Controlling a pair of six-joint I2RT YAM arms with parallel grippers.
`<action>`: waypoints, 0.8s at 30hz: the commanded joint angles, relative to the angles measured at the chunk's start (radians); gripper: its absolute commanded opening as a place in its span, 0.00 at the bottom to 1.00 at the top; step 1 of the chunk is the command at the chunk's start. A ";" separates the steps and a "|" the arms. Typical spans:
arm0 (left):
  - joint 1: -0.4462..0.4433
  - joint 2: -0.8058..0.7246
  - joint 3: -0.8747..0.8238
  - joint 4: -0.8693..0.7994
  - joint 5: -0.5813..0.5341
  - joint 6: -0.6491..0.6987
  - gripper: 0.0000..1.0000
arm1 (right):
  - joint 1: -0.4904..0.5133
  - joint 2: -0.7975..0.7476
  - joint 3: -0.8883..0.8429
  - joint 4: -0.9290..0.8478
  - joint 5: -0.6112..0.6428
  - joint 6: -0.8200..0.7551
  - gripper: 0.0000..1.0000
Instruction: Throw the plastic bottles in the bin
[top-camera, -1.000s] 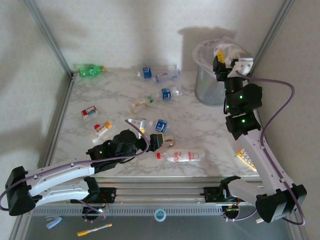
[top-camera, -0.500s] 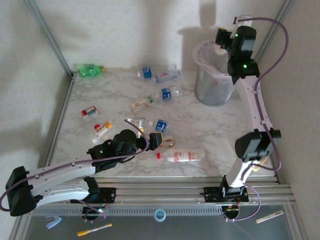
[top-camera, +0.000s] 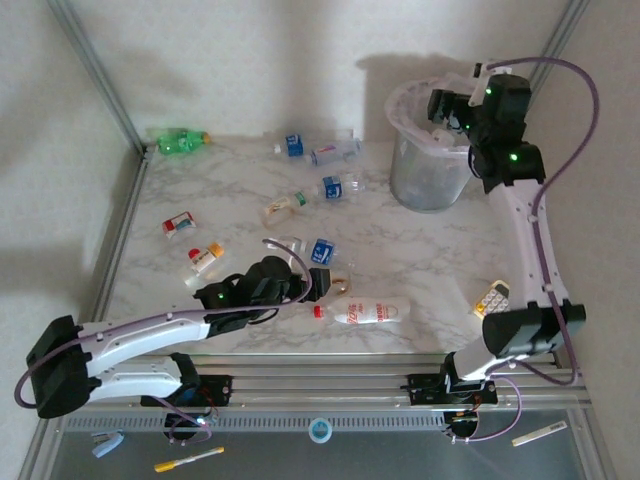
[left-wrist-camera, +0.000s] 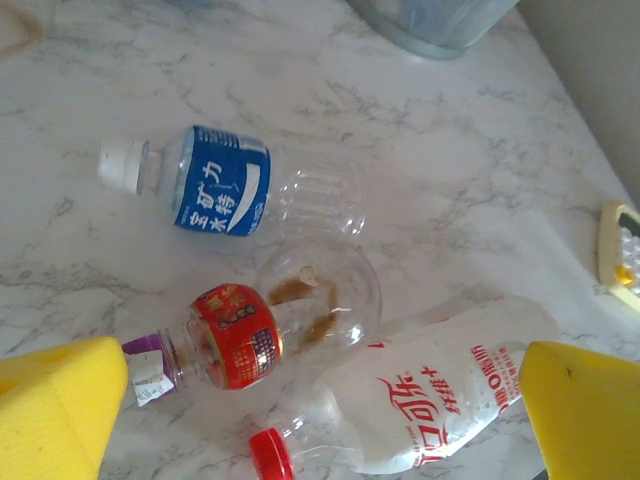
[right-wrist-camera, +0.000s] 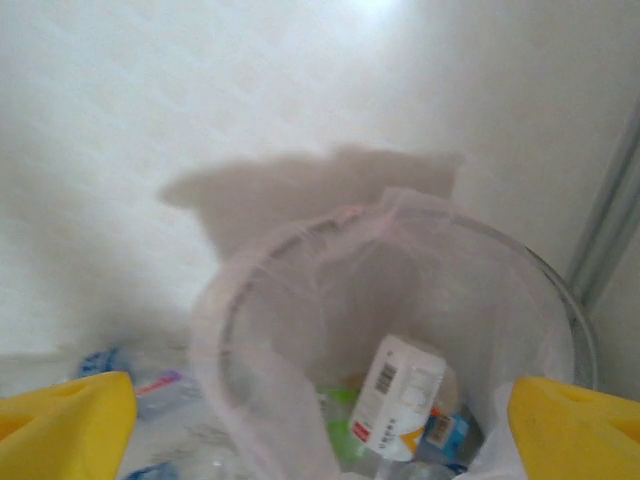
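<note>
White links on my left arm (top-camera: 140, 335) and right arm (top-camera: 527, 235), chunky black joint housings between them, small green lights (top-camera: 512, 156) glowing. A lilac cable (top-camera: 595, 105) loops along each. Up close, my left end effector (left-wrist-camera: 320, 420) wears blocky bright-yellow pads (left-wrist-camera: 55, 415); my right end effector (right-wrist-camera: 320, 420) matches, yellow too.

The white marble-patterned table (top-camera: 430, 250) carries a grey cylindrical bin lined with a whitish plastic bag (top-camera: 425, 185) at its far right corner, a green plastic bottle (top-camera: 180, 141) far left, small clear plastic bottles (top-camera: 335, 153) with blue, red or orange labels scattered between, and a beige calculator (top-camera: 491, 297) near the right edge.
</note>
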 joint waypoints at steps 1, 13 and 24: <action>0.015 0.058 0.055 -0.063 0.047 -0.023 1.00 | 0.003 -0.040 -0.052 -0.054 -0.126 0.036 0.98; 0.062 0.309 0.180 -0.184 0.123 -0.027 0.91 | 0.018 -0.151 -0.205 -0.138 -0.302 0.089 0.99; 0.117 0.441 0.291 -0.305 0.208 0.260 0.90 | 0.032 -0.224 -0.333 -0.170 -0.303 0.057 0.99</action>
